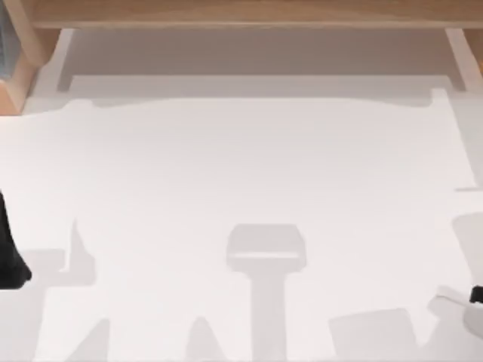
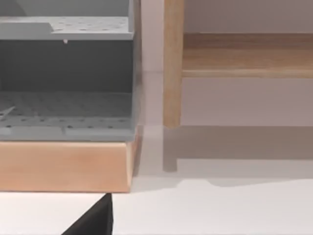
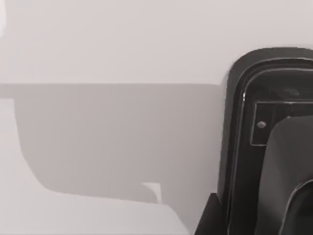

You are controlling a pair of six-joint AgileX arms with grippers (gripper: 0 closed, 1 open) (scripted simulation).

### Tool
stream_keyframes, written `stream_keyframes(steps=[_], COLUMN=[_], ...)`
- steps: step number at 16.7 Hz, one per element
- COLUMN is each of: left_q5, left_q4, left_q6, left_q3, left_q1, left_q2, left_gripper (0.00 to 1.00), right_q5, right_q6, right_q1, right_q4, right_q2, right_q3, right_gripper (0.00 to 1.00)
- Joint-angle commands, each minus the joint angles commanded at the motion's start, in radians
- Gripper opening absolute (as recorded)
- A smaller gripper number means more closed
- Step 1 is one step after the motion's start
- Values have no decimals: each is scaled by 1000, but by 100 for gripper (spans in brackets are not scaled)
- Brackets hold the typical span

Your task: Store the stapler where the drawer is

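Much here is cut off. At the left edge of the top view a dark sliver of the left arm (image 1: 9,249) pokes in over the white desk (image 1: 241,196), and at the right edge only a small black tip of the right arm (image 1: 477,294) appears; I cannot tell from any view how far either tool is open or whether it has hold of anything. The stapler I cannot make out, so I cannot say where it lies.

Along the far edge of the desk runs a wooden shelf (image 1: 249,13), with a wooden post coming down at the far left corner. The left wrist view looks toward that corner: a grey cabinet (image 2: 66,78) with perforated, dotted panels sits on a pale wooden base (image 2: 63,166), just beside an upright wooden post (image 2: 172,63), with a wooden board (image 2: 247,54) running off behind it. Whether the grey unit's compartment is a drawer, I cannot tell.

The right wrist view shows a black rounded housing (image 3: 274,137) standing against the white surface, its outline cut off at the frame's edge.
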Motion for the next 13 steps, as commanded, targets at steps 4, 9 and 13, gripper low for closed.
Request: stream_keyframes(steps=[4,9,13], left_q5=[0,0,0], left_q4=[0,0,0], left_q6=[0,0,0], left_q3=[0,0,0], left_q1=[0,0,0], left_q2=[0,0,0], left_gripper=[100,100,100], right_q5=[0,0,0], right_q6=[0,2,0], right_q1=[0,-2,-2], right_q4=[0,-39,-143], right_q2=[0,-16,-65], right_q3=[0,19,70], right_gripper=[0,0,0])
